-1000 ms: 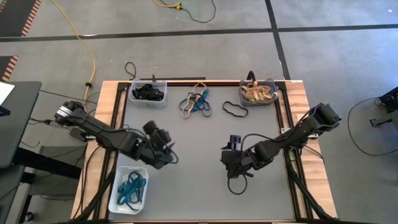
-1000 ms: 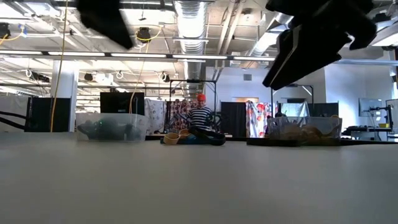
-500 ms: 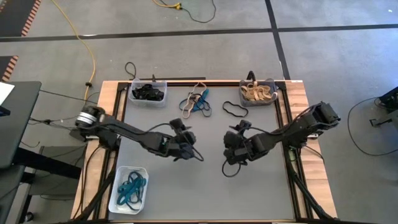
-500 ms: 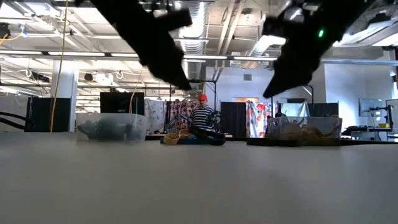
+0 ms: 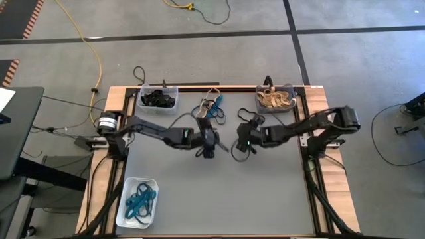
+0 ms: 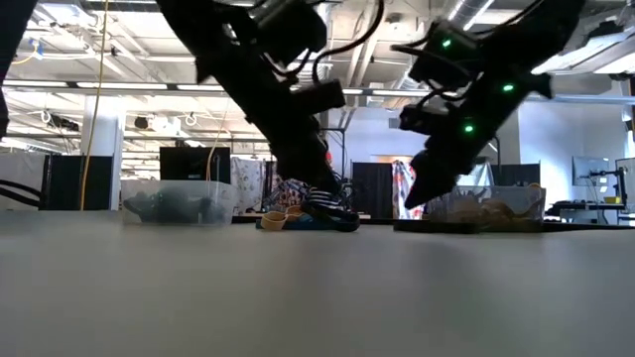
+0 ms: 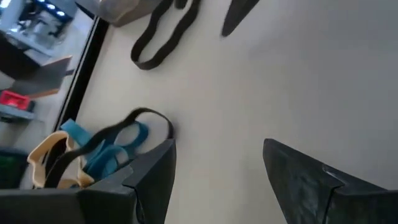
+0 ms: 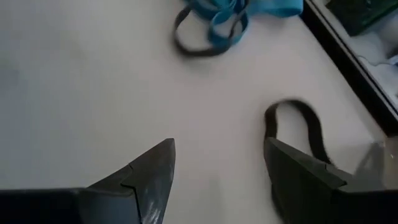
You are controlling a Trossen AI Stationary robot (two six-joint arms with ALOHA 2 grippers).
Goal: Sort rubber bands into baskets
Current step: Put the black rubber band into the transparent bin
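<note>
- My left gripper (image 5: 210,147), fingers apart, hovers near the mixed bands (image 5: 208,109) at the table's far middle.
- My right gripper (image 5: 237,146), also spread, sits near a lone black band (image 5: 250,117).
- Baskets: clear (image 5: 158,98), grey (image 5: 275,99), white (image 5: 137,202).

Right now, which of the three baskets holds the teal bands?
The white basket at the table's near left corner; it holds only teal bands. The clear basket at far left holds black ones, and the grey basket at far right holds tan ones.
</note>
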